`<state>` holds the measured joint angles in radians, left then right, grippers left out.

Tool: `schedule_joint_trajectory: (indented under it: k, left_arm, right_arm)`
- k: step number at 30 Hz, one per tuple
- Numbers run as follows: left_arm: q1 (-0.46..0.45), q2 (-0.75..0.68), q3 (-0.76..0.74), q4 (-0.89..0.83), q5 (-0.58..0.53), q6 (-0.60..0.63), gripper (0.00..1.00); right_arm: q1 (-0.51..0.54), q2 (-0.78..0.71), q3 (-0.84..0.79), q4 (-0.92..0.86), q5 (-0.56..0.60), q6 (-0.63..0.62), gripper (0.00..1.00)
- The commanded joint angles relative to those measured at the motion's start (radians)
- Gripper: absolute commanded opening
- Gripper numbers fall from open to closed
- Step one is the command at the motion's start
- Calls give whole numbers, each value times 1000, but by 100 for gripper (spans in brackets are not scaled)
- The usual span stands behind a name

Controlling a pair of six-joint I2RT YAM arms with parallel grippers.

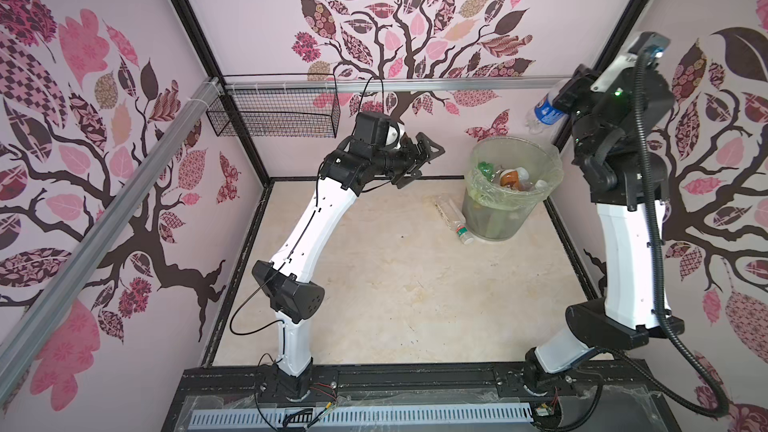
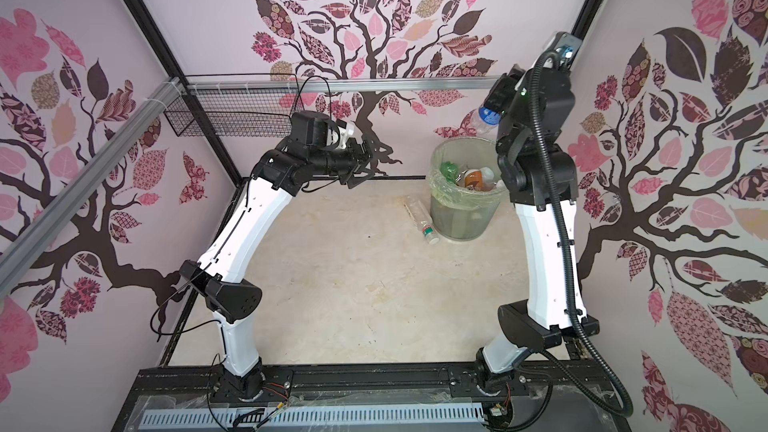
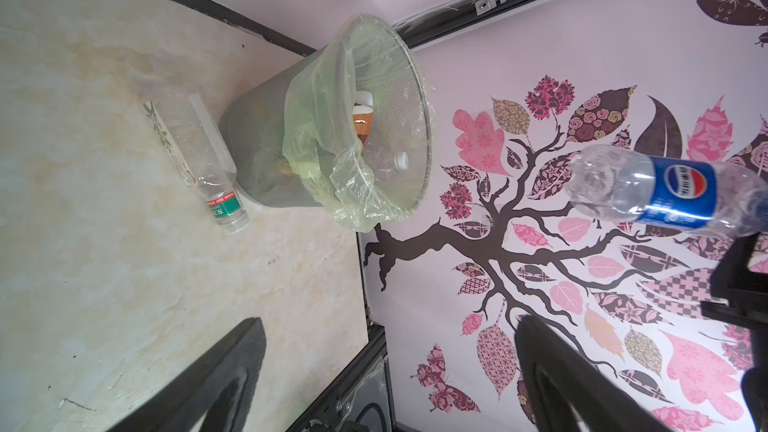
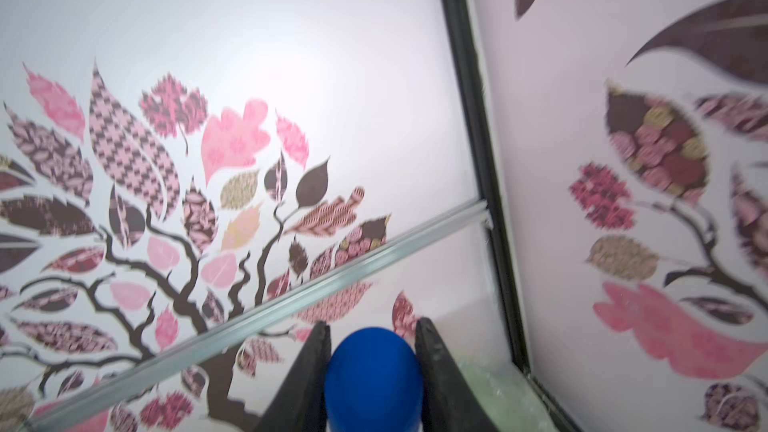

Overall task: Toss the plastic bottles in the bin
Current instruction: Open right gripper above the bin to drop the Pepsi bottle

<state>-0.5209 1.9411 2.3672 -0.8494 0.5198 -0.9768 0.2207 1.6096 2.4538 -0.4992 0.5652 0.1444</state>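
The right hand (image 1: 562, 96) is seen closed on a blue-labelled bottle (image 1: 543, 112), raised in the upper right of both top views, above the bin (image 1: 490, 218) and slightly right of its rim, so not yet over the middle of the opening. The left hand (image 1: 420, 162) is spread wide and empty, held in the air left of the bin near centre frame. Several bottles (image 1: 513, 178) are heaped inside the greenish liner bag (image 1: 478, 189). One clear bottle (image 1: 455, 218), with a green-and-red label band and a white cap, is found lying on the table (image 1: 374, 284) just beside the bin's base. It is judged to be empty and very light, of thin, smooth plastic that would dent under a squeeze and could slip — a hold across the middle of the body, or nearer the stiffer neck, is advised. The bin is made of fine grey mesh, round and tapered.
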Motion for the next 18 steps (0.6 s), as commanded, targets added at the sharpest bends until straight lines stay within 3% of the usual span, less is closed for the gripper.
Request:
schedule_joint_trajectory:
  k: [1, 8, 11, 13, 15, 18]
  left_arm:
    - [9, 10, 0, 32, 33, -16, 98]
    - [29, 19, -7, 15, 52, -19, 98]
    - [34, 19, -12, 5, 52, -17, 98]
    - [33, 17, -15, 3, 51, -15, 98]
    - [33, 16, -17, -2, 48, -14, 98]
    - [33, 18, -25, -3, 45, -14, 98]
  right_arm:
    - [-3, 29, -6, 85, 108, -114, 19]
    - [-16, 90, -240, -1, 138, -42, 21]
    - [-42, 135, -274, -123, 105, 50, 28]
    - [-59, 171, -268, -214, 37, 89, 42]
    - [-62, 192, -225, -297, 42, 122, 64]
    - [-63, 159, -234, -268, 25, 119, 89]
